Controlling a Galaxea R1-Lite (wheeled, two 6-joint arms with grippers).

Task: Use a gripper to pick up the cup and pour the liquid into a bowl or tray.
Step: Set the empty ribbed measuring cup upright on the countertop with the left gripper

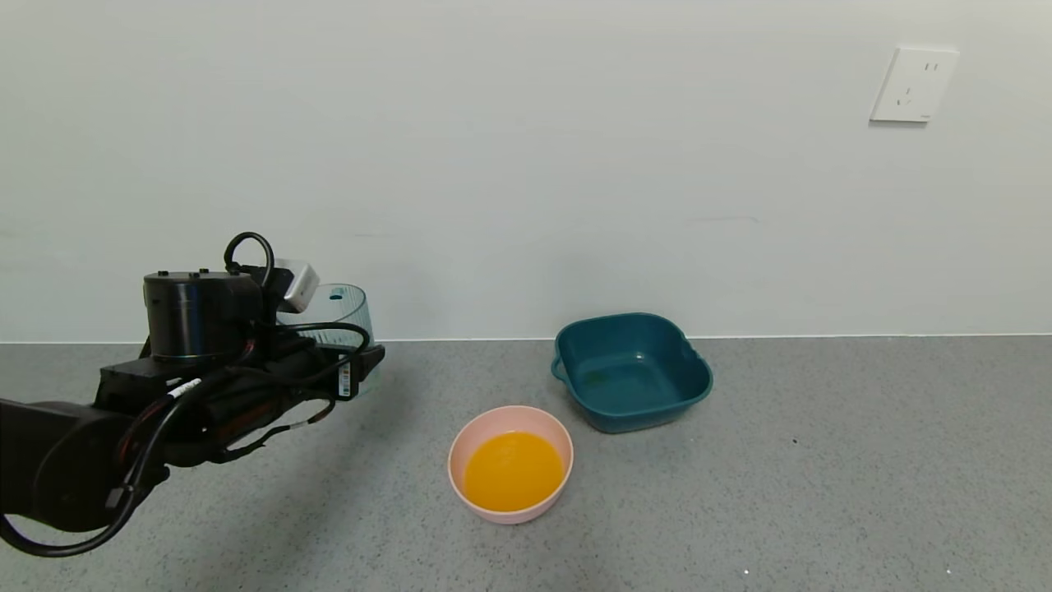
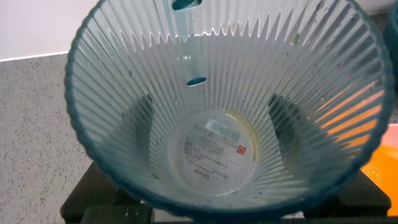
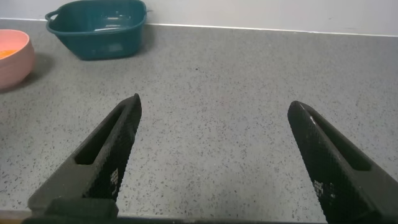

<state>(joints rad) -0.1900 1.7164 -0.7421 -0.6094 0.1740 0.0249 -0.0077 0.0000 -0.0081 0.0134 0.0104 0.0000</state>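
Observation:
My left gripper (image 1: pixel 362 355) is shut on the cup (image 1: pixel 348 316), a ribbed pale blue-green tumbler held roughly upright at the left, apart from the bowl. In the left wrist view the cup (image 2: pixel 211 93) fills the frame. It is empty but for a thin orange trace round its labelled bottom, and the dark fingers (image 2: pixel 282 116) show through its walls on both sides. The pink bowl (image 1: pixel 472 432) stands on the table to the right of the cup and holds the orange liquid (image 1: pixel 513 470). My right gripper (image 3: pixel 214 106) is open and empty over bare tabletop.
A dark teal tray (image 1: pixel 631 370) with handles stands behind and to the right of the bowl, near the wall. It also shows in the right wrist view (image 3: pixel 96 28), beside the bowl (image 3: pixel 15 65). The table is grey speckled stone. A wall socket (image 1: pixel 913 85) is high on the right.

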